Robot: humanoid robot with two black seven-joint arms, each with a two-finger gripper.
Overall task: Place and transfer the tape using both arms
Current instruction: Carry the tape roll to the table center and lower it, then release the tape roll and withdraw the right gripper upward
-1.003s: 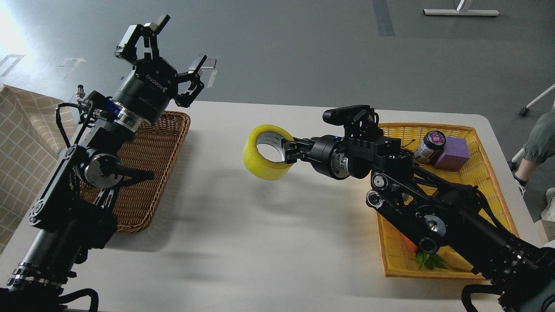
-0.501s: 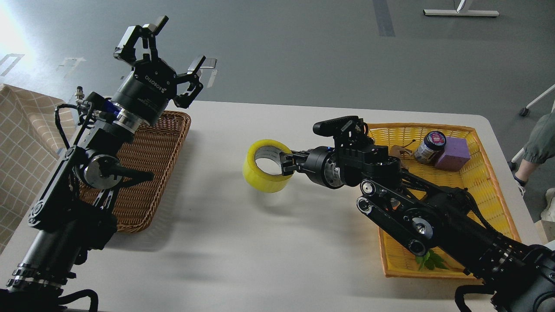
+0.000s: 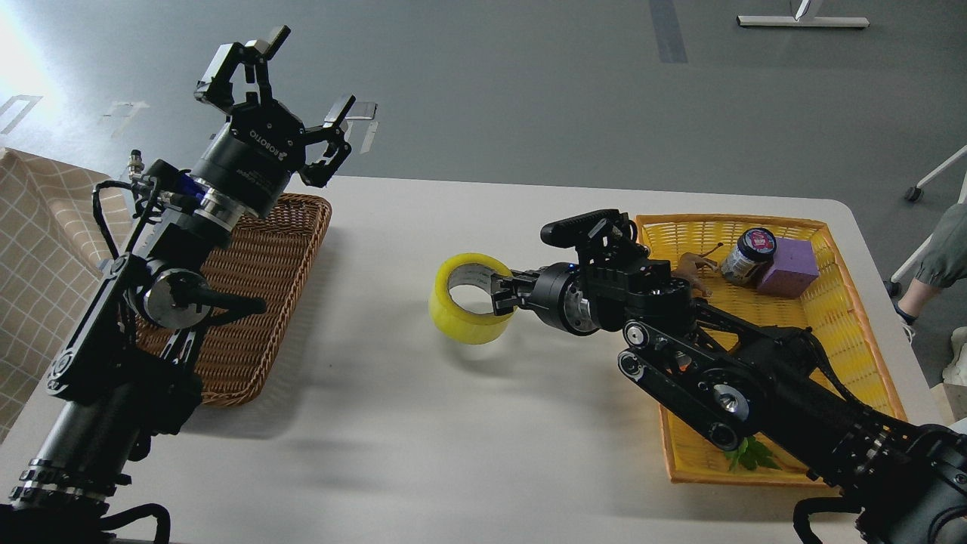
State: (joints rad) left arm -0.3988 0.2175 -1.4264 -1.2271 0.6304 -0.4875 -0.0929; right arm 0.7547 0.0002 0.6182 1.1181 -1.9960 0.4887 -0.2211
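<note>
The yellow tape roll point(image 3: 462, 317) with its grey-white core sits low over the middle of the white table point(image 3: 423, 438), at or just above its surface. My right gripper point(image 3: 503, 295) comes in from the right and is shut on the roll's right wall, one finger inside the core and one outside. My left gripper point(image 3: 283, 94) is open and empty, raised high above the far end of the brown wicker basket point(image 3: 249, 332), well left of the tape.
A yellow basket point(image 3: 838, 317) at the right holds a dark jar point(image 3: 748, 257), a purple block point(image 3: 789, 267), a small toy animal point(image 3: 695, 266) and green leaves point(image 3: 748, 453). A checked cloth point(image 3: 38, 249) lies at the far left. A person's leg point(image 3: 937, 242) is at the right edge.
My right gripper has lowered the tape roll toward the table and tipped it flatter, with the arm shifting slightly left. My left gripper has barely moved.
</note>
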